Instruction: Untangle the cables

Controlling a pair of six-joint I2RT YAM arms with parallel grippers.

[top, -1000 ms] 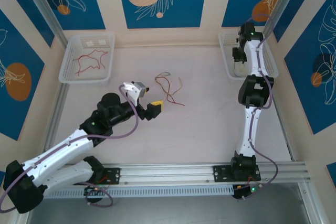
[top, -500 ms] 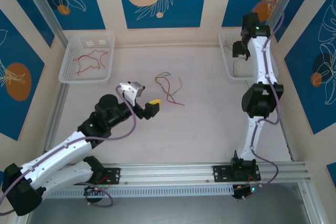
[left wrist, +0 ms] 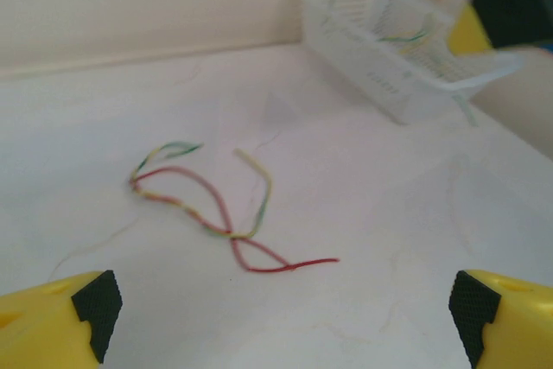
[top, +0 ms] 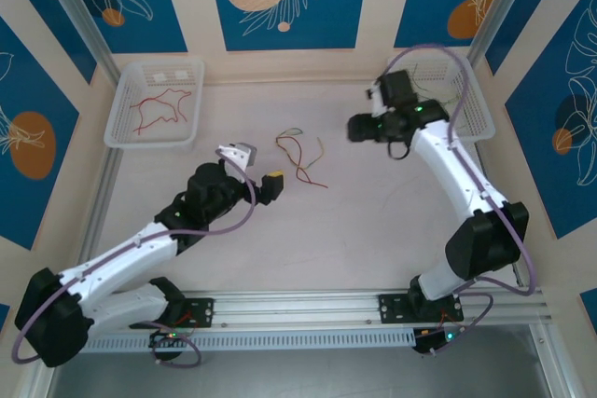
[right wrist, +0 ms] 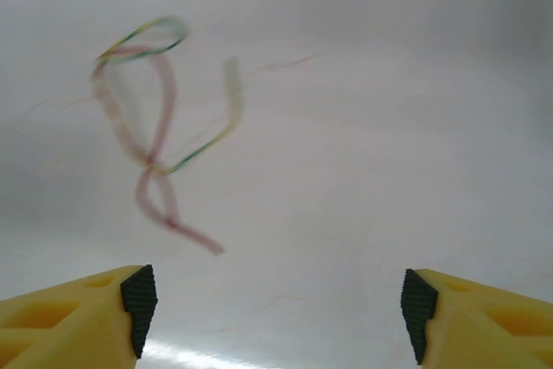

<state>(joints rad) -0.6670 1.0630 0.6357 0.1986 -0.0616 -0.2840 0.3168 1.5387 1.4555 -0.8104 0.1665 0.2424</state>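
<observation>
Hovering well above the near-left part of the desk, the left claw is released, with its fingers spread wide and nothing between them. Just beyond it the tangle lies flat near the desk's middle. A red cable and a green cable cross at one tight spot and run together again toward the far loop. Further back and to the right, the right claw hangs above the desk aimed at the tangle, also released and empty; its wrist view is motion-blurred. At the back, the left basket holds a red wire and the right basket holds a green wire.

Step in hand, my read: both claws are moving in to pinch one cable each.
- Left claw should take the red tail, the end nearest it.
- Right claw should take the green free end on its side.
- Grip well away from the crossing, so each claw gets a single cable.
- Bring the tips right down to the desk, since the wire is thin and easy to miss.
- Pull apart slowly and low, so the loop slips open instead of cinching.

Versus a second ago: the right arm stood over the right basket and has now swung out left over the desk. The left claw has edged a little closer to the tangle. The tangle and the left basket's wire look unchanged.
</observation>
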